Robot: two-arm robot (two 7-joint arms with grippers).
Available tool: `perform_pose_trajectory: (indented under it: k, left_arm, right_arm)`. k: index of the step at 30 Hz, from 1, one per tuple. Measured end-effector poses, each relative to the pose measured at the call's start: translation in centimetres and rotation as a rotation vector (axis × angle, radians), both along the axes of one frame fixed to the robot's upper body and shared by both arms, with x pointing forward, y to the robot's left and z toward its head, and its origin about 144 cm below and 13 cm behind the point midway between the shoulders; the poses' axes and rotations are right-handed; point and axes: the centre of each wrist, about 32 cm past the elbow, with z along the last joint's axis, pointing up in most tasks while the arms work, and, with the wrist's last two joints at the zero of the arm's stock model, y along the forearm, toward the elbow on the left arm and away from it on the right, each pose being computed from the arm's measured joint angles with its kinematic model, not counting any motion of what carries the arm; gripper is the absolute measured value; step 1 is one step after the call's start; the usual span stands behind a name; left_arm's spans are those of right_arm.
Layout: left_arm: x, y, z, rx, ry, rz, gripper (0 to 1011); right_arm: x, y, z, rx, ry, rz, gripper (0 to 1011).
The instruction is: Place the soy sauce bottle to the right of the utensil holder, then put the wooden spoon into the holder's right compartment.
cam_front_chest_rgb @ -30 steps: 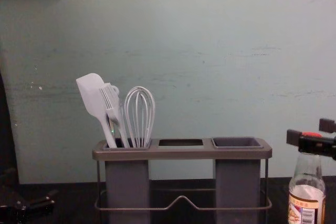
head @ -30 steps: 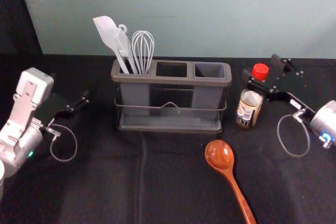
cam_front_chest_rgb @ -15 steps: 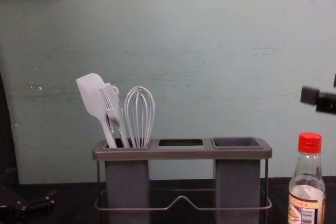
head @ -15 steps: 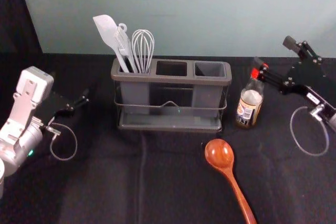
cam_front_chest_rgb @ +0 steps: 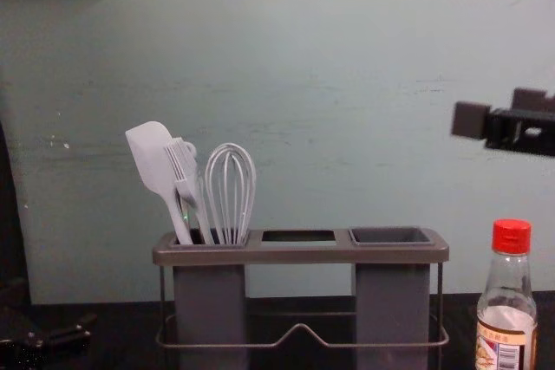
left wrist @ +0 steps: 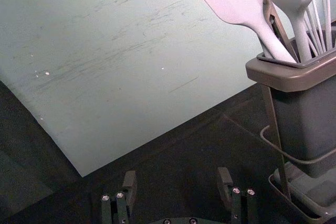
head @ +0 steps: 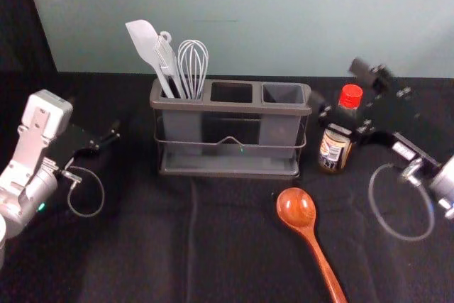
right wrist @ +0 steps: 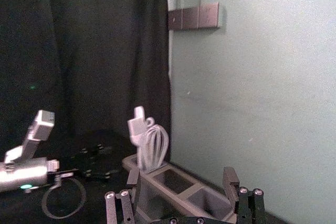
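The head view shows one wooden spoon lying on the worktop in front of the utensil holder, bowl nearer the holder, the end of its handle cut off by the lower edge. In that view the right hand crosses the soy sauce bottle and hides part of its neck; the chest view shows the hand above the red cap, apart from it. The one bottle stands upright just beside the holder, to its right. Two hands: the right wrist view shows the right one open, its two fingers well apart, and the left wrist view shows the left hand open too, off to the holder's left. The holder has three compartments; in the left one stand one spatula, one brush and one whisk. The left wrist view adds a brown piece behind the spatula, hard to make out. The chest view cuts off the feet of bottle and holder; three wall plates show whole in the right wrist view.
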Motion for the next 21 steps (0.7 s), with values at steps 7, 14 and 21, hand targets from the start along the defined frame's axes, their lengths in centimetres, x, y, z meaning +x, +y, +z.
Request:
perform_pose_trajectory:
  k: [7,14,21]
  left_arm:
    - [0.0,0.0,0.0,0.000,0.000,0.000,1005]
    - [0.0,0.0,0.0,0.000,0.000,0.000,1005]
    - [0.0,0.0,0.0,0.000,0.000,0.000,1005]
  right_arm:
    - [-1.3,3.0,-0.6,0.014,0.123,0.002,1002]
    - [-2.3,5.6,-1.6,-0.007,0.312,-0.041,1002]
    - [-2.6,6.7,-2.7,-0.028,0.484,-0.120,1002]
